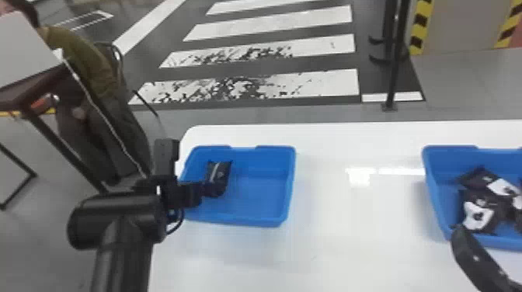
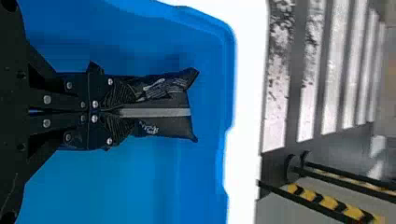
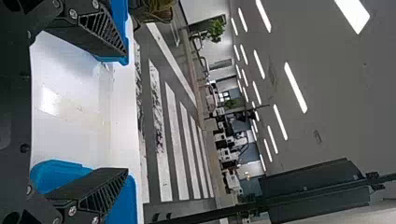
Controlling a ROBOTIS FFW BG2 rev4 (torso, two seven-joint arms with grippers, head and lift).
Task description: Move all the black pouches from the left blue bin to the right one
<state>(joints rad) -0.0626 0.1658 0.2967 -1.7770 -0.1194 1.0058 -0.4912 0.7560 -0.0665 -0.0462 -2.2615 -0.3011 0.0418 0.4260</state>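
In the head view, my left gripper (image 1: 214,188) reaches low into the left blue bin (image 1: 290,182), at a black pouch (image 1: 220,171) near the bin's left side. The left wrist view has the left gripper (image 2: 112,112) shut on one end of that pouch (image 2: 163,114), whose grey stripe faces the camera. Several black pouches with white patches (image 1: 478,215) lie in the right blue bin (image 1: 435,194). At the lower right, my right gripper (image 1: 462,235) is in front of that bin; in the right wrist view the right gripper (image 3: 126,114) is wide open with nothing between its fingers.
A white table (image 1: 349,240) carries both bins, with a wide stretch of its top between them. A black post (image 1: 394,58) stands beyond the table's far edge. At the left are a dark frame and a person on the floor side.
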